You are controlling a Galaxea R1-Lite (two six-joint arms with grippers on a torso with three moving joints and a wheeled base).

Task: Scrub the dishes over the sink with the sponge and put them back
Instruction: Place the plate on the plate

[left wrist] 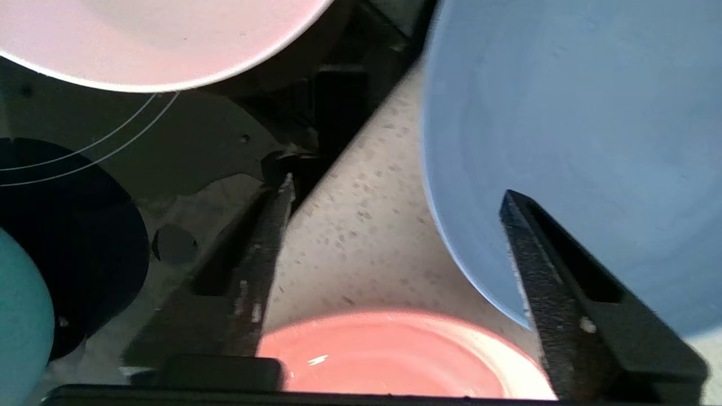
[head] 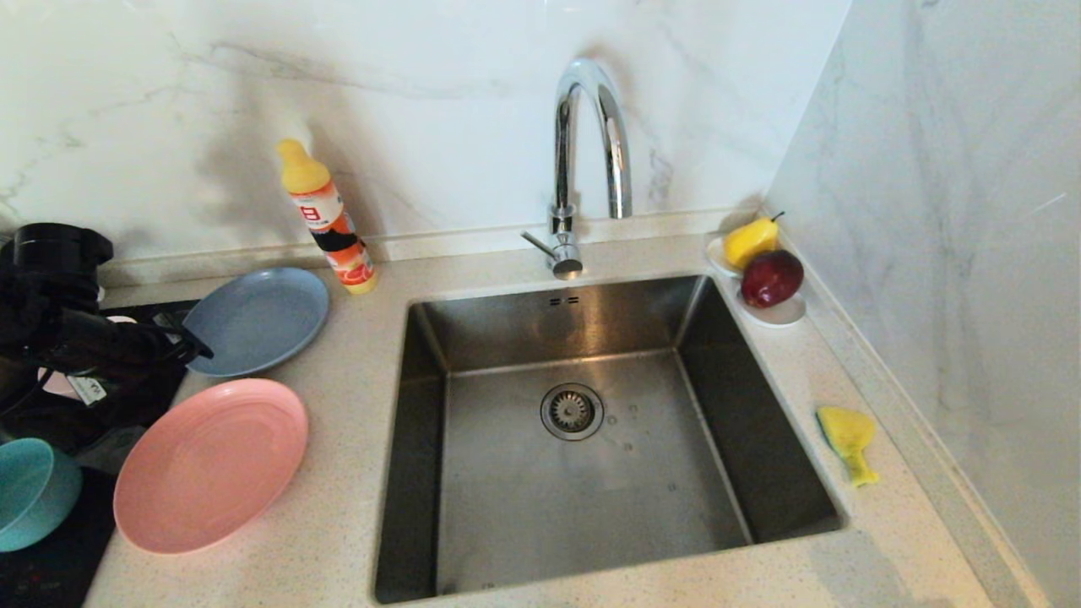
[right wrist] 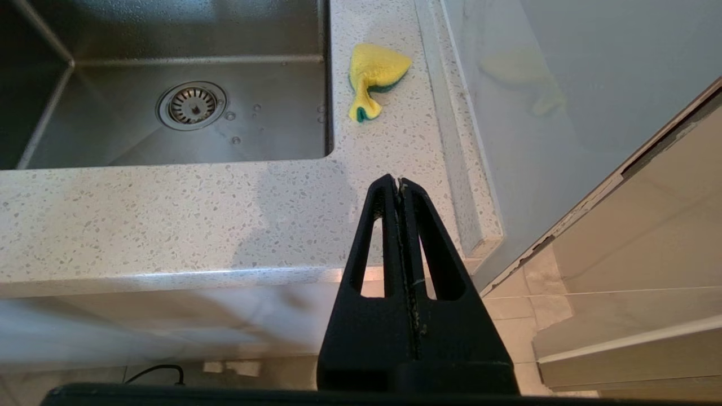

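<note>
My left gripper (head: pixel 192 342) (left wrist: pixel 397 186) hangs open over the counter at the left, holding nothing. One of its fingers (left wrist: pixel 541 270) is over the rim of the blue-grey plate (head: pixel 258 321) (left wrist: pixel 569 141). The salmon-pink plate (head: pixel 211 464) (left wrist: pixel 395 355) lies nearer the front. The teal bowl (head: pixel 29 494) (left wrist: pixel 17 316) sits at the far left, and my arm partly hides the pale pink bowl (left wrist: pixel 152 39). The yellow sponge (head: pixel 847 439) (right wrist: pixel 375 73) lies crumpled on the counter right of the empty sink (head: pixel 473 321) (right wrist: pixel 169 34). My right gripper (right wrist: pixel 397 180) is shut, parked in front of the counter's front edge.
A chrome faucet (head: pixel 583 152) arches over the sink's back edge. A detergent bottle (head: pixel 325 215) leans at the back wall. A white dish with a pear (head: pixel 750 241) and an apple (head: pixel 771 277) stands in the back right corner. A black hob (left wrist: pixel 186 141) lies under the bowls.
</note>
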